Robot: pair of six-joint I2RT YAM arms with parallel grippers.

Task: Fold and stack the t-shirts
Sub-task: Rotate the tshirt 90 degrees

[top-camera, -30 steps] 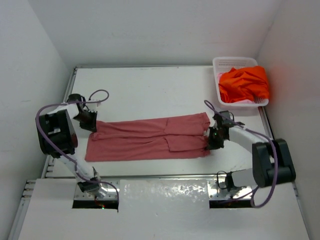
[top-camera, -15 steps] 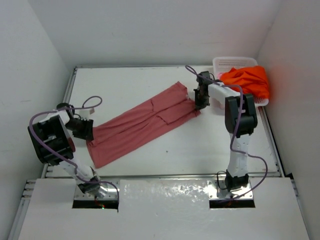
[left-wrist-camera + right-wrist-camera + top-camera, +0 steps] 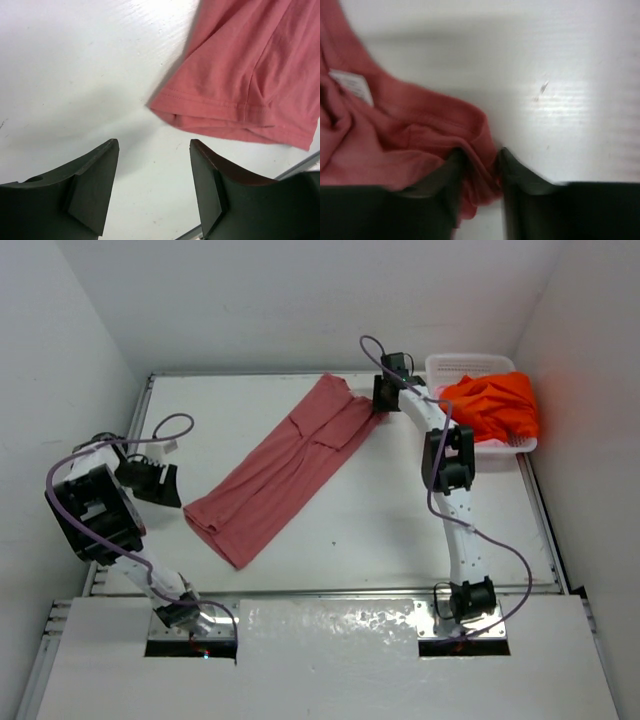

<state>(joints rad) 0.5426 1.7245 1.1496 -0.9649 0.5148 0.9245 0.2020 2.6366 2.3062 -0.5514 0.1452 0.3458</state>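
Swung round since a second ago, the rose-red t-shirt (image 3: 285,465) now lies diagonally on the bench (image 3: 400,525), left end effector (image 3: 154,149) apart and clear of it, right end effector (image 3: 480,156) with cloth between its jaws (gripping? can't tell), so I'd release fully, then regrip square.

plain white walls (image 3: 300,300) enclose the white table (image 3: 380,520) on three sides.

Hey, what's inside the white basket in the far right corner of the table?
The basket holds a bunched bright orange t-shirt, which reaches over its right edge. The shirt covers most of the basket's floor, so the pink cloth lying underneath it can only partly be seen.
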